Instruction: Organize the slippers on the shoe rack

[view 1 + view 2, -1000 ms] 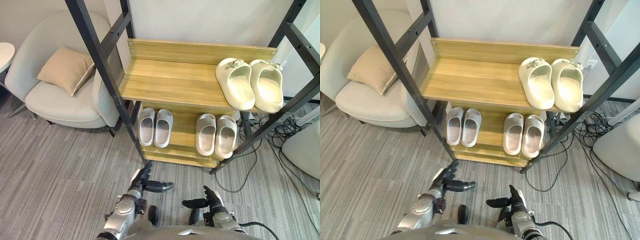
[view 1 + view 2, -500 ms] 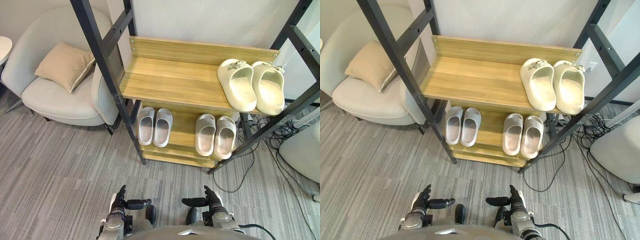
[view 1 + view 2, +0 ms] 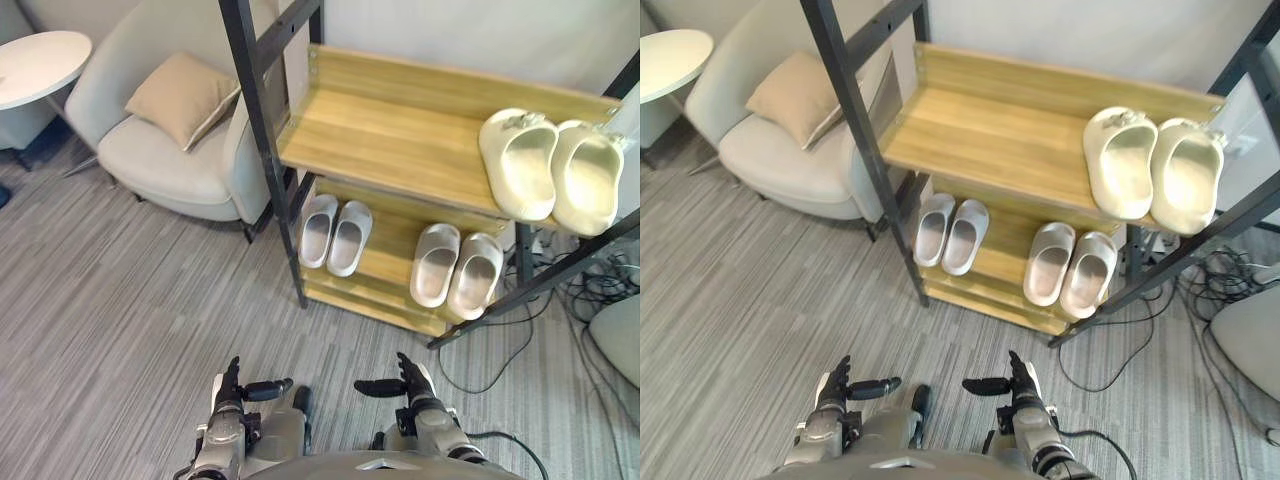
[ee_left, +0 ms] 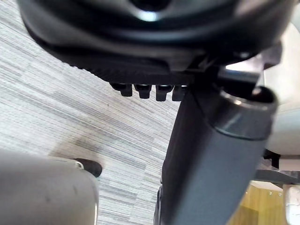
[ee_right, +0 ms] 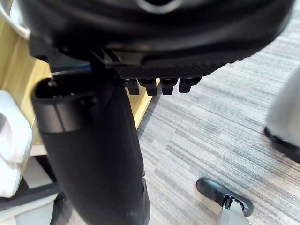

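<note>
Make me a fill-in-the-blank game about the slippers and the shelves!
1. The cream slippers sit on the ___ shelf of the shoe rack.
2. The lower shelf holds ___ pairs of slippers.
3. The tan cushion lies on the ___.
4. The left hand and the right hand are open and hold ___.

Missing words: top; two; armchair; nothing.
</note>
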